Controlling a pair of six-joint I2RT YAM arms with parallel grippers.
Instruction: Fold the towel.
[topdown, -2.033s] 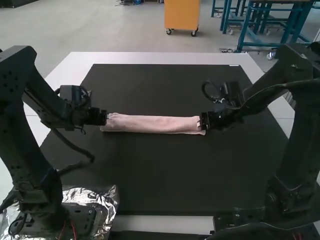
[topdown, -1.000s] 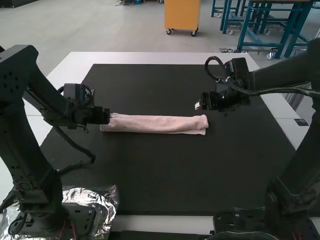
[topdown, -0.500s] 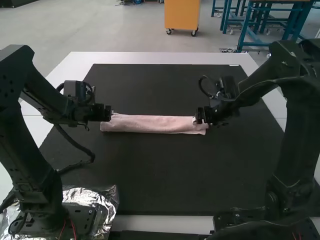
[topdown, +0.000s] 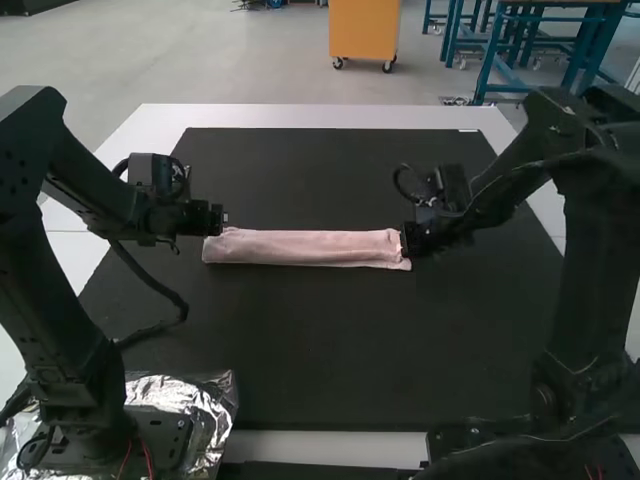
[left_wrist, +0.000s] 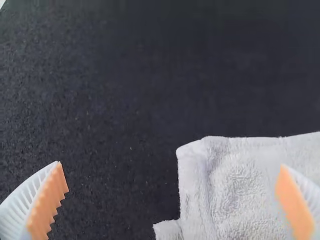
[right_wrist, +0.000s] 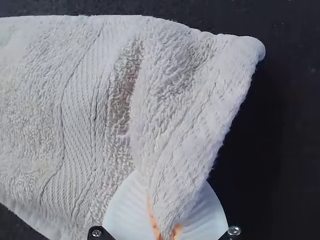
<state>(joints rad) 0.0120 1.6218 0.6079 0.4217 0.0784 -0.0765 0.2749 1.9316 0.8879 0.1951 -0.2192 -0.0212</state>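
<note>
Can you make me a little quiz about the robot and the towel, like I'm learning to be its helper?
1. Pick one. The pale pink, fluffy cloth towel is folded into a:
a) ball
b) long, narrow strip
c) triangle

2. True or false? The left tool, with white ribbed fingers and orange pads, is open.

3. Fill in the missing word. The towel lies on a flat mat coloured ____.

Key: 1: b. 2: true. 3: black.
</note>
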